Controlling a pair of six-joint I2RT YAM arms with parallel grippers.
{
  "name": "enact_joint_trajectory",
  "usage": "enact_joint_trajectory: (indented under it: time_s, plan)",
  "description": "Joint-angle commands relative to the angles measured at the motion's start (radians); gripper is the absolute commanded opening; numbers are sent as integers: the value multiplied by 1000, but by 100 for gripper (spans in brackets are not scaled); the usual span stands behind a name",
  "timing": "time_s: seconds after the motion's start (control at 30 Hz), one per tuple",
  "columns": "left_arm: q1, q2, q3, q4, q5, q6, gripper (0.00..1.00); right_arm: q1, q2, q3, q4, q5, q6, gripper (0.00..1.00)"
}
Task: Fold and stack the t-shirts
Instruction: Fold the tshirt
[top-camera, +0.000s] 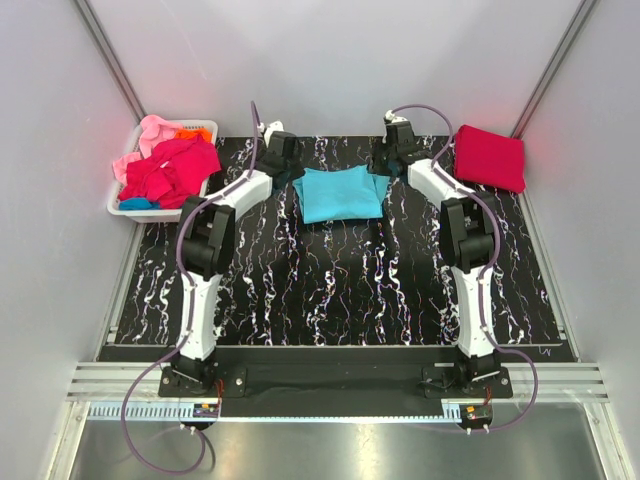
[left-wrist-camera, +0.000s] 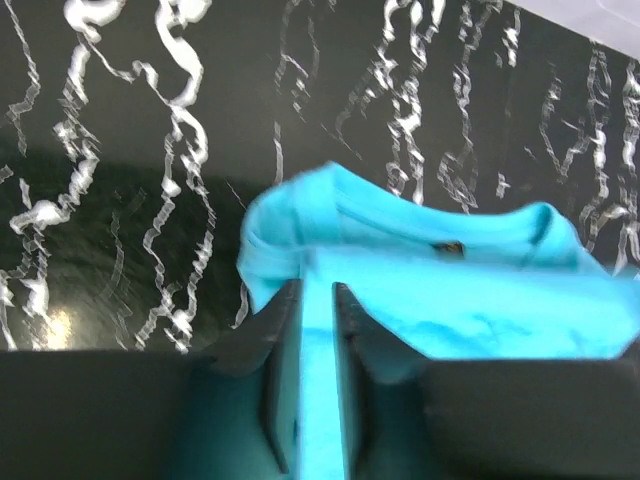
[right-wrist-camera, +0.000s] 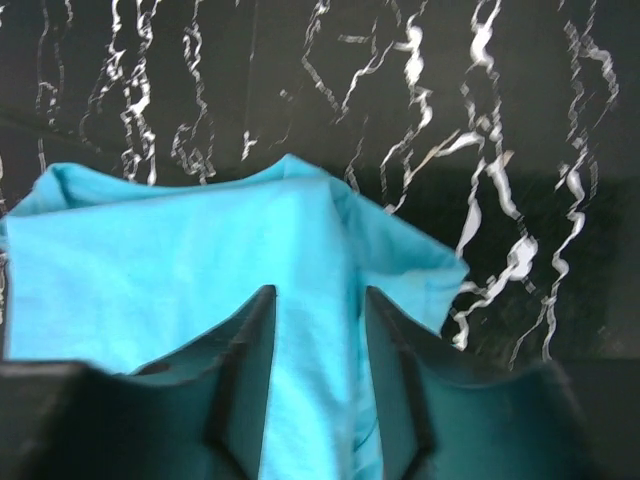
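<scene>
- Top external view: a turquoise cotton short-sleeved t-shirt (top-camera: 340, 195) lies at the far middle of the black white-veined surface (top-camera: 330, 290).
- My left pincer (left-wrist-camera: 317, 292) is slightly parted over its far-left corner, holding nothing.
- My right pincer (right-wrist-camera: 318, 295) is parted wider over its far-right corner, also holding nothing.

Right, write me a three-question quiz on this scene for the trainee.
1. Which colour is the t-shirt at the left gripper and right gripper? A red, B turquoise, C orange.
2. True or false: the folded red t-shirt lies in the white basket.
3. Fill in: the crumpled shirts are heaped in the ___.
Key: 1 B. 2 False; it lies on the table, far right. 3 basket.
</scene>
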Motion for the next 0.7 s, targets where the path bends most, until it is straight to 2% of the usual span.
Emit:
enact_joint_trajectory:
  time_s: [0.0, 0.03, 0.13, 0.23, 0.43, 0.53, 0.57, 0.67]
  plan:
    - [15, -39, -13, 148, -45, 40, 35, -12, 17, 82, 40, 0, -20, 49]
    - [15, -83, -91, 241, -65, 42, 38, -13, 10, 85, 42, 9, -17, 51]
    - [15, -151, -197, 381, -63, 50, 43, -13, -34, 52, 60, 15, -5, 52]
    - [15, -207, -258, 385, -6, 34, 45, -15, -86, -10, 79, 15, 14, 52]
    - [-6, -240, -240, 255, 246, -22, 45, -9, -222, -194, 86, -86, 72, 46]
    - [-32, -243, -219, 169, 294, -59, 45, 5, -281, -287, 103, -130, 98, 37]
    - [-37, -239, -206, 129, 306, -82, 45, 10, -292, -319, 103, -142, 104, 31]
    - [-51, -205, -160, 6, 332, -124, 43, 27, -306, -340, 96, -182, 127, 24]
